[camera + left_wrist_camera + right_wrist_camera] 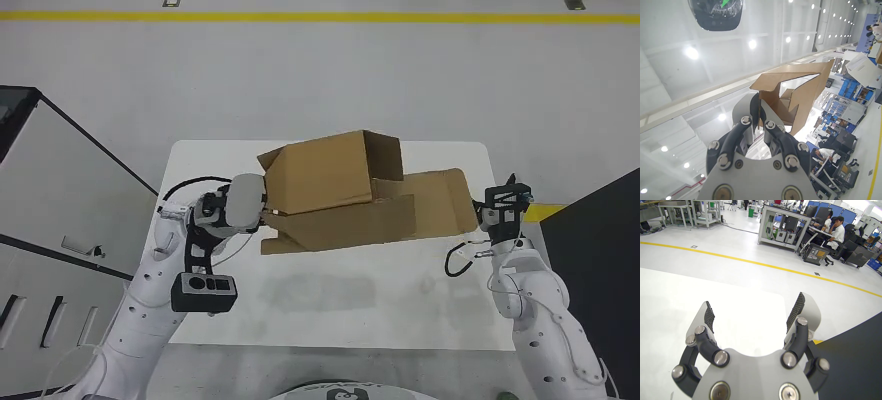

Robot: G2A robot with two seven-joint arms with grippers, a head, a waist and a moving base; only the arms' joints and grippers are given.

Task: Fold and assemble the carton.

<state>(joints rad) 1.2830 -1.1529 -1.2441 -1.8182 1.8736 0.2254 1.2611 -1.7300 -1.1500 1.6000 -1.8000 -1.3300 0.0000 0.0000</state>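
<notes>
A brown carton (pixel 340 190) is held up partly unfolded above the back middle of the white table (pixel 330 310), its flaps spread to the right. My left gripper (pixel 262 205) is at the carton's left end, shut on a cardboard edge. In the left wrist view the carton (pixel 800 91) rises ahead of the gripper (pixel 759 106), whose fingers pinch a thin panel edge. My right gripper (pixel 503 195) sits at the table's right edge, just right of the carton's flap. In the right wrist view the right gripper (pixel 753 311) stands open with nothing between its fingers.
Grey panels stand to the left (pixel 60 180) and a dark panel to the right (pixel 600 260) of the table. A yellow floor line (pixel 320 17) runs behind. The table's front half (pixel 330 310) is bare.
</notes>
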